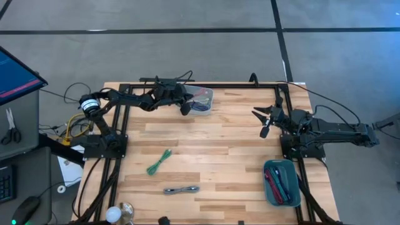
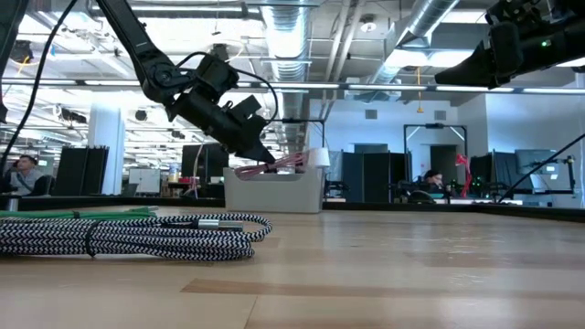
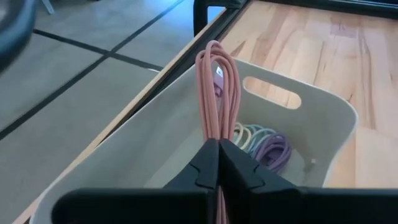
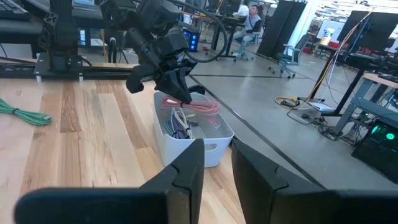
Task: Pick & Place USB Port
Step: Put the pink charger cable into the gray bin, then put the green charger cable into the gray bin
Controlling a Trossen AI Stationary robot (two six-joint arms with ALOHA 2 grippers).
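On the wooden worktop [image 1: 219, 144], a coiled pink cable [image 3: 217, 87] is held clamped in the left tool [image 3: 219, 163] over the white bin [image 3: 323, 124], apparently for lowering in, while the right tool [image 4: 217, 163] is parked apart, empty.

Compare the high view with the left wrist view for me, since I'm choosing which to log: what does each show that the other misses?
Only the high view shows the right hand waiting over the table, the teal bin, the green cable and the black-and-white cable. Only the left wrist view shows the left hand's fingers pinching pink strands. Both show the left hand, the white bin, the pink cable and the purple cable coiled inside the bin.
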